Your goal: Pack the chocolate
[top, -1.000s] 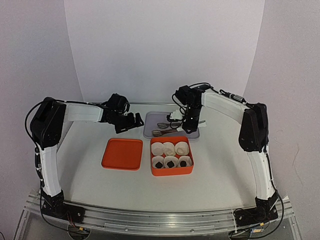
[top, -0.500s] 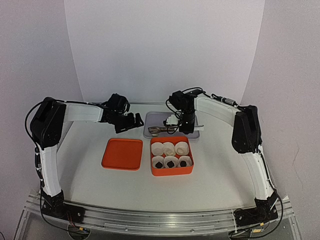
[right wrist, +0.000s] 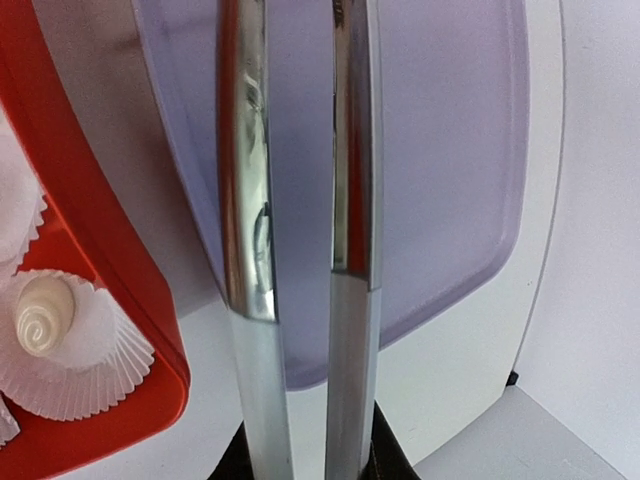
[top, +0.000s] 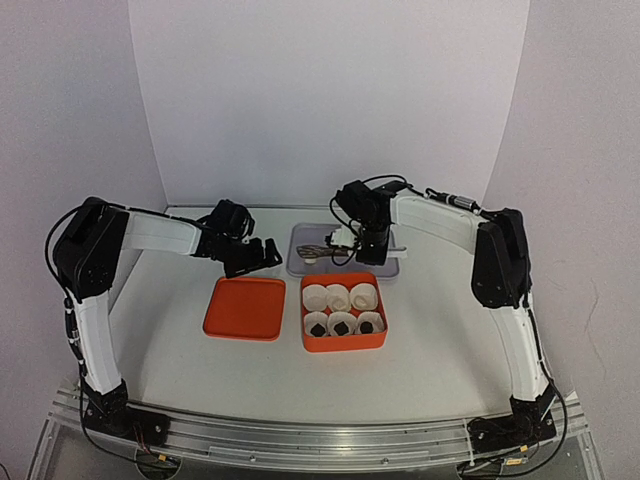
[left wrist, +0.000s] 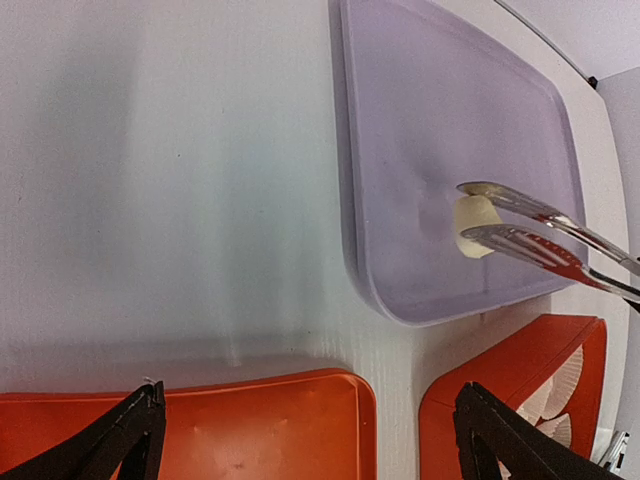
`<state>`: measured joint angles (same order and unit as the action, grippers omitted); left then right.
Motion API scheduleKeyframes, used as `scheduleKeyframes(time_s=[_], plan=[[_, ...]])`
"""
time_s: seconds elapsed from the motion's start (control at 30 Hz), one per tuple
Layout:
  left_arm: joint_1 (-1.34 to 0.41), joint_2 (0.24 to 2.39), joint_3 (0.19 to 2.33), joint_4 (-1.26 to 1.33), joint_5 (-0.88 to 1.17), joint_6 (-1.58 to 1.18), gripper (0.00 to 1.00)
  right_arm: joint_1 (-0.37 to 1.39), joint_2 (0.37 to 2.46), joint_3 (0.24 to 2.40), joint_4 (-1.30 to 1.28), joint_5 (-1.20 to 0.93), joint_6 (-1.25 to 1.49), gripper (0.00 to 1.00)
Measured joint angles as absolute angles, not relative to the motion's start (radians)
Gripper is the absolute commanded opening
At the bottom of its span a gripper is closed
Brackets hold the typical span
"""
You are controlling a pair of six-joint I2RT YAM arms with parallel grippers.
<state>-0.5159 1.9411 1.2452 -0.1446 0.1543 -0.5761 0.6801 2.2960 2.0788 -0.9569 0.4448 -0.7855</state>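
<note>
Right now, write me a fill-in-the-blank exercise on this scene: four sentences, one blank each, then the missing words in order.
The right end effector is shut on the tongs, which pinch a ____ chocolate on the purple tray.
The left end effector hangs near the orange lid with jaws ____.
The orange box holds ____ paper cups.
Dark chocolates sit in ____ of them.
Missing words: white; open; six; three.
</note>
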Motion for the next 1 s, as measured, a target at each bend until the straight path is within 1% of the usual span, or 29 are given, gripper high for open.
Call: scheduleKeyframes(time_s=[0.33, 0.63, 0.77, 1.0], plan=[[-0.516, 1.816, 1.068, 0.014, 0.158, -0.601, 1.0, 0.718, 2.005, 1.81, -0.877, 0.437, -0.67, 0.06], [-0.516, 1.716, 0.992, 0.008, 0.133, -0.637, 1.0, 0.864, 1.761, 1.522, -0.863, 0.415, -0.599, 0.06], [-0.516, 1.662, 0.958, -0.024, 0.103, -0.66, 1.0, 0.895, 1.727, 1.472, -0.865, 0.412, -0.568, 0.06], [-0.516, 1.598, 0.92, -0.109, 0.031, -0.703, 1.0, 0.896, 1.75, 1.452, -0.861, 0.479, -0.521, 0.06]])
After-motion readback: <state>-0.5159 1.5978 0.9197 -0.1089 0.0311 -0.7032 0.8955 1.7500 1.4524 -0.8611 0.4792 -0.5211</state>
